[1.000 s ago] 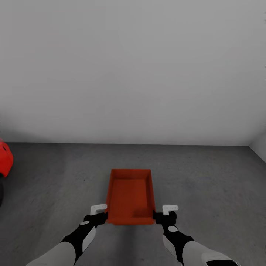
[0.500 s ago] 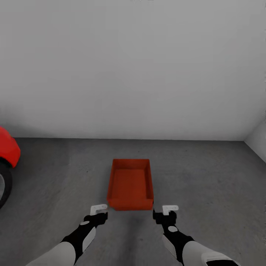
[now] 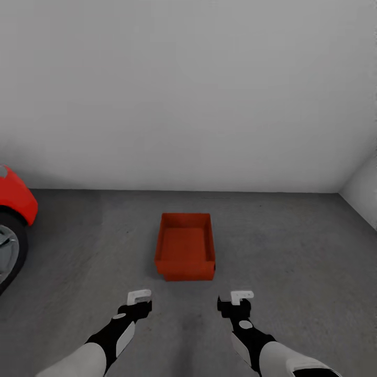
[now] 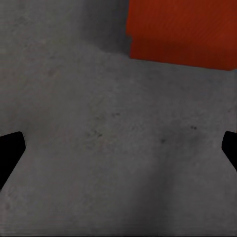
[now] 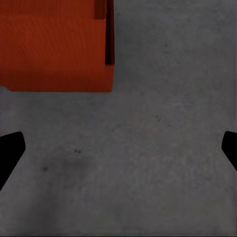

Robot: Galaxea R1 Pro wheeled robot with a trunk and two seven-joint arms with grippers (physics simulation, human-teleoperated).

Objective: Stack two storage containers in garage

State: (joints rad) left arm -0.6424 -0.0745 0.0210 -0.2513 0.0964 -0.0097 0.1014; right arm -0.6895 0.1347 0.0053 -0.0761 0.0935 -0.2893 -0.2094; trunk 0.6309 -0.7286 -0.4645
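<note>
Two orange-red storage containers stand stacked on the dark grey garage floor (image 3: 293, 251), straight ahead of me near the pale wall. Both grippers hang short of their near end, apart from them. My left gripper (image 3: 140, 302) is open with nothing in it, and its wrist view looks past wide-apart fingertips (image 4: 10, 150) to the stack's corner (image 4: 182, 29). My right gripper (image 3: 234, 303) is open too, and its wrist view shows the stack's other near corner (image 5: 54, 44) beyond bare floor.
A red car (image 3: 14, 201) with its wheel (image 3: 5, 251) stands at the left edge. The plain grey wall (image 3: 188, 94) closes the room behind the containers, and a side wall (image 3: 361, 193) meets it at the far right.
A second ago the stack's near end lay between my grippers; now it stands free ahead of them. The whole view has drawn back, and more of the car shows.
</note>
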